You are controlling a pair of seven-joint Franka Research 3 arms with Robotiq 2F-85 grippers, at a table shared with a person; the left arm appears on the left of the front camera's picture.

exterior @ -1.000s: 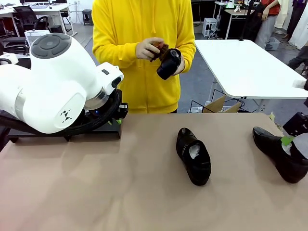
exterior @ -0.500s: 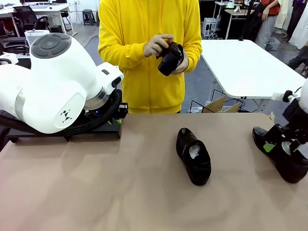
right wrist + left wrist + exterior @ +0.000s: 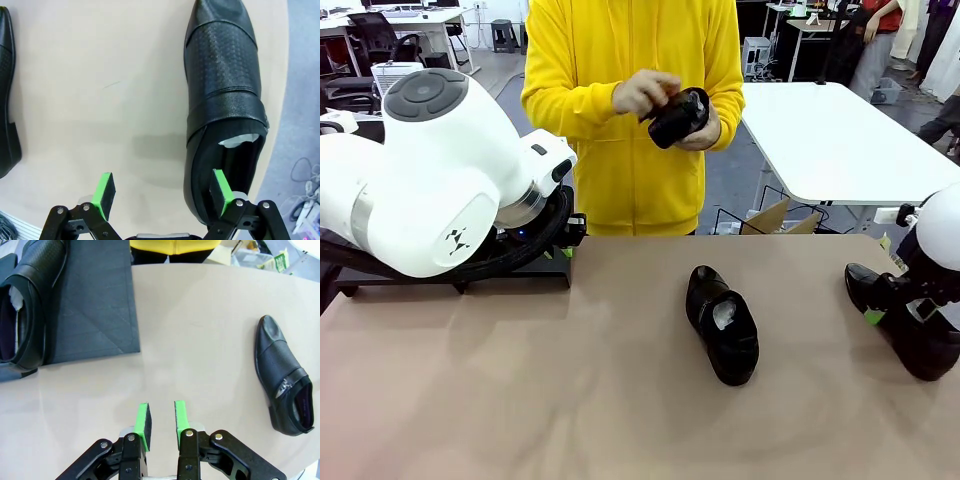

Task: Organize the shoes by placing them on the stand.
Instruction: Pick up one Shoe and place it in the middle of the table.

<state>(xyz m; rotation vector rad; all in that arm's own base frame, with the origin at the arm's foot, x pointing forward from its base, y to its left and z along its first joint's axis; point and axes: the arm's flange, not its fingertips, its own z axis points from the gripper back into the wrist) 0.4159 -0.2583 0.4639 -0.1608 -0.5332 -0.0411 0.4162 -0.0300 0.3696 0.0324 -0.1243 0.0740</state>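
The stand (image 3: pixel 95 305) is a flat black panel at the upper left of the left wrist view, and one black shoe (image 3: pixel 25 305) lies on it. My left gripper (image 3: pixel 159 419) hovers over bare table beside the stand, its green pads a narrow gap apart with nothing between them. A second shoe (image 3: pixel 722 322) lies mid-table. A third shoe (image 3: pixel 225 100) lies at the table's right edge, pale paper showing in its opening. My right gripper (image 3: pixel 162 187) stands wide open low over its heel end, one pad at the opening. The person holds a fourth shoe (image 3: pixel 678 115) in both hands.
My left arm's white bulk (image 3: pixel 430 170) fills the left of the front view. The person in a yellow hoodie (image 3: pixel 620 150) stands at the far edge. A white table (image 3: pixel 830 140) stands behind on the right, and the tabletop (image 3: pixel 570 380) is bare at the front.
My right arm has come in from the right and lowered over the right-hand shoe. The person has lifted and turned the shoe in their hands. My left arm has not moved.
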